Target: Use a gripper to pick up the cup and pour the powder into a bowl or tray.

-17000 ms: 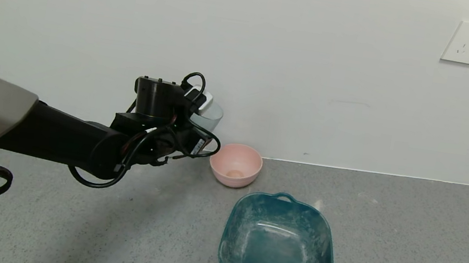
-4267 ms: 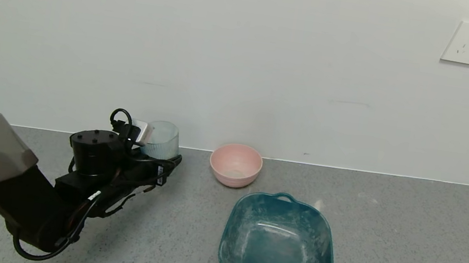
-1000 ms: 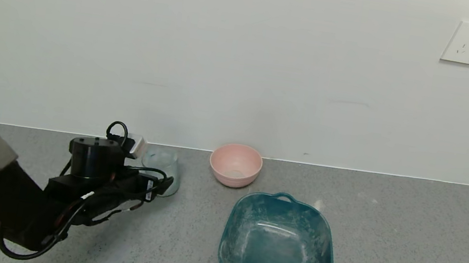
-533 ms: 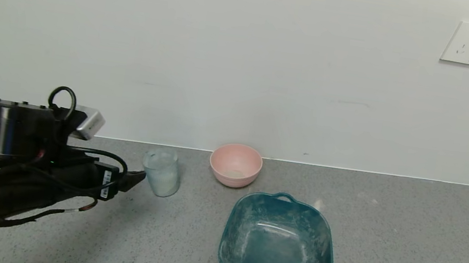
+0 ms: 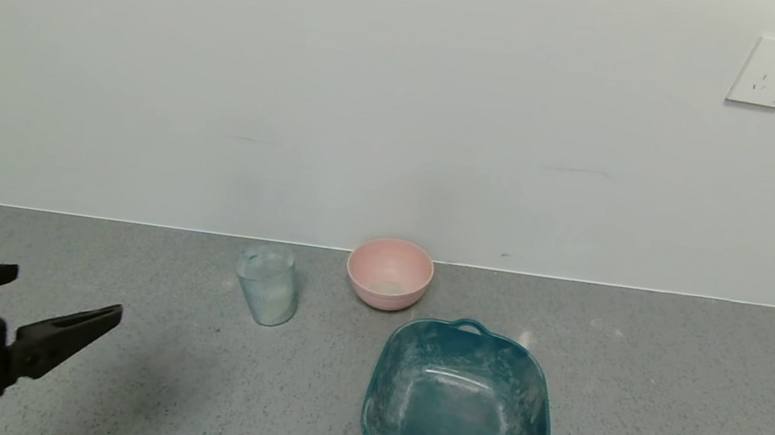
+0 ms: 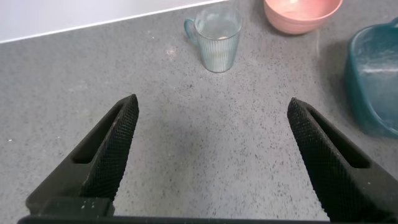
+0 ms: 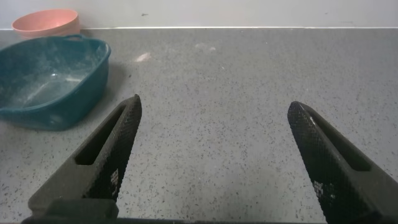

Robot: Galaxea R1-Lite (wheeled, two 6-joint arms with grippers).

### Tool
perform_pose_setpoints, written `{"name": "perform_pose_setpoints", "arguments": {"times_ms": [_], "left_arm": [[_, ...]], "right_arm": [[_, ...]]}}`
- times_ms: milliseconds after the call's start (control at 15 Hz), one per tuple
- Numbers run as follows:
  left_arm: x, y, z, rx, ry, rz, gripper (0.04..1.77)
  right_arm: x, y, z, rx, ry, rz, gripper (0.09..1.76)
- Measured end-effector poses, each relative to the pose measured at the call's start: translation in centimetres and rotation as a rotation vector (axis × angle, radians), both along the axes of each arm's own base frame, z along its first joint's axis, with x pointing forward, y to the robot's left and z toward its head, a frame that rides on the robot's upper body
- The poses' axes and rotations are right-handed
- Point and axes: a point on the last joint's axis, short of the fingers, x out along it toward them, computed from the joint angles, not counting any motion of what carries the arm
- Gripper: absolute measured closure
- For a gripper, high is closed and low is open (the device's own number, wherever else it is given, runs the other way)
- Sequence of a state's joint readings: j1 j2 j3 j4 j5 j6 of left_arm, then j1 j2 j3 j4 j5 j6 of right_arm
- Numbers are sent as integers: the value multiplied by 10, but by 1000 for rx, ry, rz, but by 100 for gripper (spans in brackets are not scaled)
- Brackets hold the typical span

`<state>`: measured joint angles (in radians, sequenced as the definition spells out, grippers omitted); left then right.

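The ribbed clear cup (image 5: 266,285) stands upright on the grey counter, left of the pink bowl (image 5: 389,273); it also shows in the left wrist view (image 6: 218,39). A little whitish powder (image 5: 387,287) lies in the bowl's bottom. The teal tray (image 5: 459,410) sits in front of the bowl, dusted white. My left gripper (image 5: 66,294) is open and empty at the near left, well back from the cup; in its own view (image 6: 211,106) only bare counter lies between the fingers. My right gripper (image 7: 214,106) is open and empty over bare counter, right of the tray (image 7: 46,78).
The white wall runs close behind the cup and the bowl, with a socket (image 5: 769,72) high on the right. The counter (image 5: 671,409) stretches to the right of the tray.
My left gripper set the cup down left of the bowl, let it go, and drew back toward the near left. The cup now stands alone.
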<state>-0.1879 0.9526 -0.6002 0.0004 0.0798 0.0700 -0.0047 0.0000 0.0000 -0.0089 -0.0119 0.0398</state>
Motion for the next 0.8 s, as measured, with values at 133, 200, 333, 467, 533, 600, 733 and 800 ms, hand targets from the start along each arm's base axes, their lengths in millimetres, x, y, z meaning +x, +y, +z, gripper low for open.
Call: {"name": "perform_pose_setpoints", "arguments": {"times_ms": [133, 200, 333, 467, 533, 600, 733, 800], "left_arm": [[-31, 6, 2, -5, -49, 2, 10], [-47, 9, 1, -9, -70, 3, 10], [-76, 15, -4, -11, -100, 12, 10], [-102, 20, -8, -16, -144, 40, 10], [-112, 22, -11, -18, -170, 71, 10], [-121, 22, -13, -17, -192, 99, 10], [-136, 23, -18, -17, -234, 150, 9], [-142, 22, -20, -18, -261, 168, 9]], "right_arm": [[0, 0, 0, 0, 0, 0, 14], [0, 0, 0, 0, 0, 0, 14], [0, 0, 0, 0, 0, 0, 14], [0, 0, 0, 0, 0, 0, 14], [0, 0, 0, 0, 0, 0, 14], [0, 0, 0, 0, 0, 0, 14], [0, 0, 0, 0, 0, 0, 14], [0, 0, 0, 0, 0, 0, 14]]}}
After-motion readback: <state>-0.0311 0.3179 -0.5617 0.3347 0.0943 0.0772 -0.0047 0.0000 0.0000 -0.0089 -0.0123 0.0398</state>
